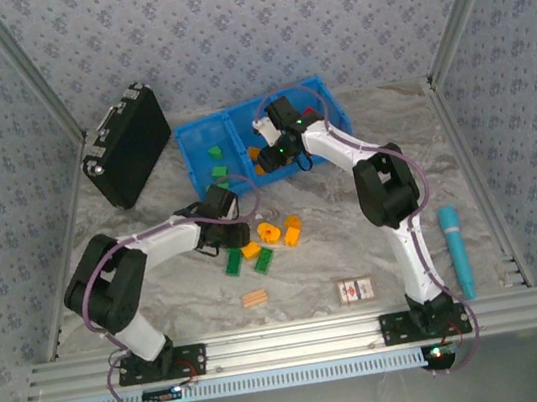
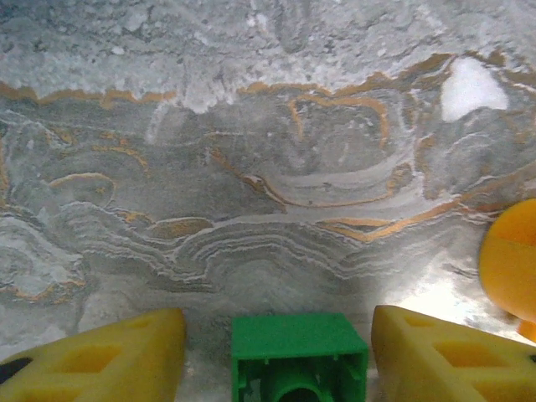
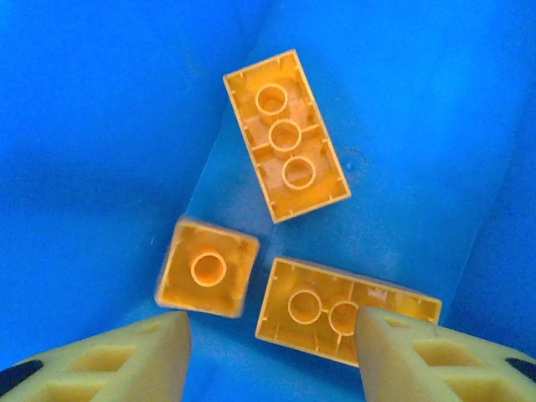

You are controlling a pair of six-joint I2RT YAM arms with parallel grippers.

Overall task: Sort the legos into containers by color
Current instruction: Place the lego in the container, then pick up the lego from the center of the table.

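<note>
Surface: grey marbled top [image 2: 251,167], with a rounded orange-yellow piece [image 2: 511,260] just beside the left tool.
Left tool [image 2: 276,325]: open, its fingers either side of a small green plastic brick [image 2: 299,352], with a gap showing.
Right tool [image 3: 272,322]: open, empty, over the bright blue plastic bin tray [image 3: 100,126].
Below right tool: three orange-yellow plastic bricks [image 3: 286,134] lying hollow-side up in the bin.

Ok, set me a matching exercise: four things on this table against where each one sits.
1. black hard plastic case
2. teal plastic cylinder
3. white red-printed card
4. three orange plastic bricks

a. inside a bin of the bright blue plastic tray
b. table near edge, right of centre
c. along the right edge
d. far-left corner

Pairs: 1-d, 2-c, 3-b, 4-a
</note>
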